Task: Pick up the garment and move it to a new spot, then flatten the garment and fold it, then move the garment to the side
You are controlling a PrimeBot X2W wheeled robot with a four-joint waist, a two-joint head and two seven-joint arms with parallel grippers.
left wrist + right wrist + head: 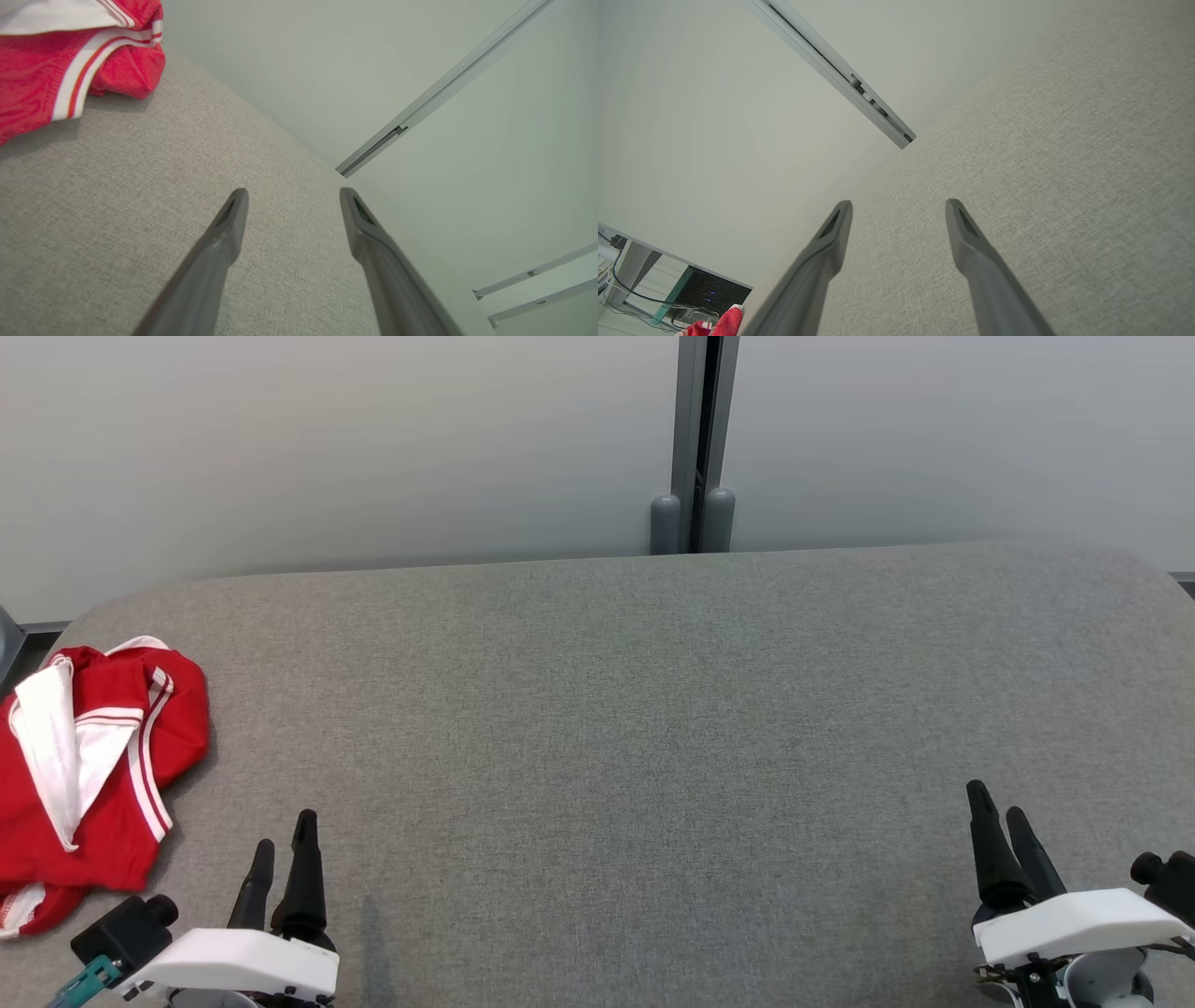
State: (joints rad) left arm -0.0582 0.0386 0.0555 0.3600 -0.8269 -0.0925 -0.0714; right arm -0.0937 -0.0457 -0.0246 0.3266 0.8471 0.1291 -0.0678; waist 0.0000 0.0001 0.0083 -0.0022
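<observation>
Garment: you see the red garment (89,775), with white stripes and a white inner side, lying crumpled at the far left of the grey fabric surface (597,709). It runs out of the head view at the left border.
Left gripper: you find the left gripper (285,831) at the lower left of the head view, just beside the garment on its right and not touching it. Its two dark fingers are spread wide and hold nothing.
Left wrist view: the fingers point over bare grey cloth. The garment sits in the upper left corner, apart from both fingertips.
Right gripper: the right gripper (995,801) is at the lower right, well apart from the garment. Its fingers are also spread wide and empty.
Height: neither gripper touches the surface.
Background: pale wall panels stand behind the far edge, with a grey post (693,439) between them.
</observation>
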